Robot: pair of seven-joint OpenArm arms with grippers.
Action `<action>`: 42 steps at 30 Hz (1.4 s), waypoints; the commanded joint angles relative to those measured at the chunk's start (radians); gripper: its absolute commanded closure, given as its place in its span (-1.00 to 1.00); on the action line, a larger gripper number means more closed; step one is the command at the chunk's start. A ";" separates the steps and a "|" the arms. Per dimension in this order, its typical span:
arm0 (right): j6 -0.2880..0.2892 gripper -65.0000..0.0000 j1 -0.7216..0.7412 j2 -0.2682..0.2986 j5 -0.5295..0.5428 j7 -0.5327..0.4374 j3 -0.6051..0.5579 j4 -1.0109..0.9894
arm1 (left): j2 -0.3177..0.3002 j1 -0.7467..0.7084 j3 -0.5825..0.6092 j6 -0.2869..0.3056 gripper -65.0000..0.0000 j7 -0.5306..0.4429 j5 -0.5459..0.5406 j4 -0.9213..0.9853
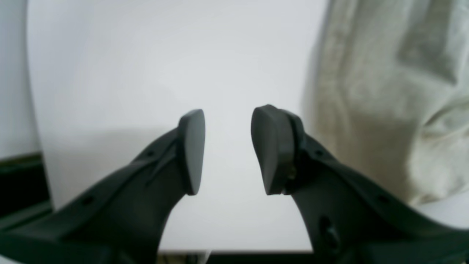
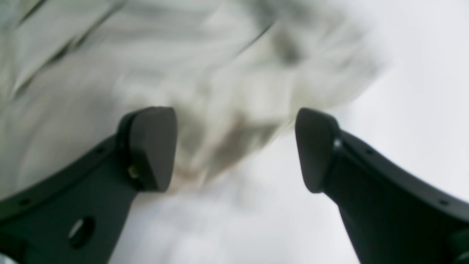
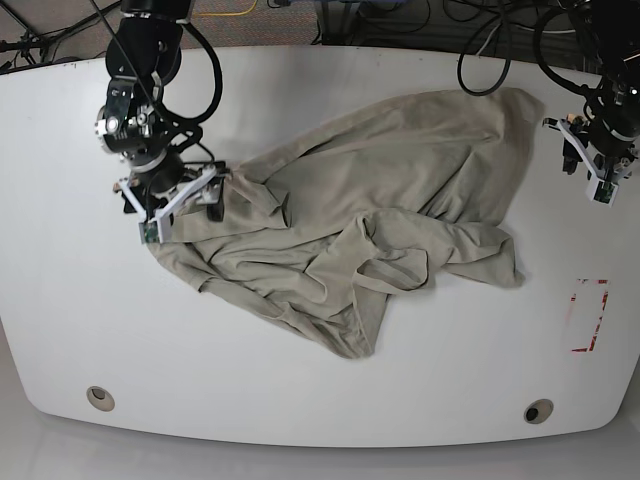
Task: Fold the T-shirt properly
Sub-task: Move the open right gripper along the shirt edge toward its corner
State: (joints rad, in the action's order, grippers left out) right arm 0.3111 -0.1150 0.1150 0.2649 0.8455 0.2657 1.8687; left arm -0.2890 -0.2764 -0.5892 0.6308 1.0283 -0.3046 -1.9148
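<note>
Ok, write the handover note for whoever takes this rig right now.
Left gripper: jaws open, empty, over bare table beside the T-shirt's edge.
Right gripper: jaws wide open, empty, over the shirt's opposite edge, nothing pinched.
T-shirt: crumpled in a heap mid-table, collar twisted.
Done: no fold visible.
Left: spread it flat, then fold.

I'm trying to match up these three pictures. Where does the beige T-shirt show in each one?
Left wrist view: the T-shirt fills the right side, beside the open left gripper.
Right wrist view: it spreads, blurred, across the top and left, behind the open right gripper.
Base view: it lies crumpled in the middle of the picture.
Shared landmark: the white table, bare around the cloth in every view.
</note>
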 commanded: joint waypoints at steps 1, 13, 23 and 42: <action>0.005 -0.48 0.092 0.013 0.011 -0.034 0.002 -0.017 | -0.014 0.007 0.008 0.005 0.26 -0.018 -0.006 -0.014; 0.006 -0.51 0.315 0.021 0.045 -0.024 -0.005 -0.226 | -0.014 0.008 0.097 0.020 0.25 -0.032 -0.007 -0.016; 0.025 -0.48 0.247 0.066 0.022 -0.032 0.030 -0.247 | -0.013 0.008 0.046 0.067 0.25 -0.036 -0.008 -0.014; 0.040 -0.48 0.108 0.068 0.033 -0.020 0.106 -0.220 | -0.008 -0.005 0.043 0.053 0.26 -0.041 -0.006 -0.009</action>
State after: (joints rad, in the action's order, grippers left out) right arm 0.3481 -0.0093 0.1787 0.2905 0.8379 0.3729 1.6096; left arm -0.2867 -0.2890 -0.5381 0.6910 1.0039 -0.3012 -1.9083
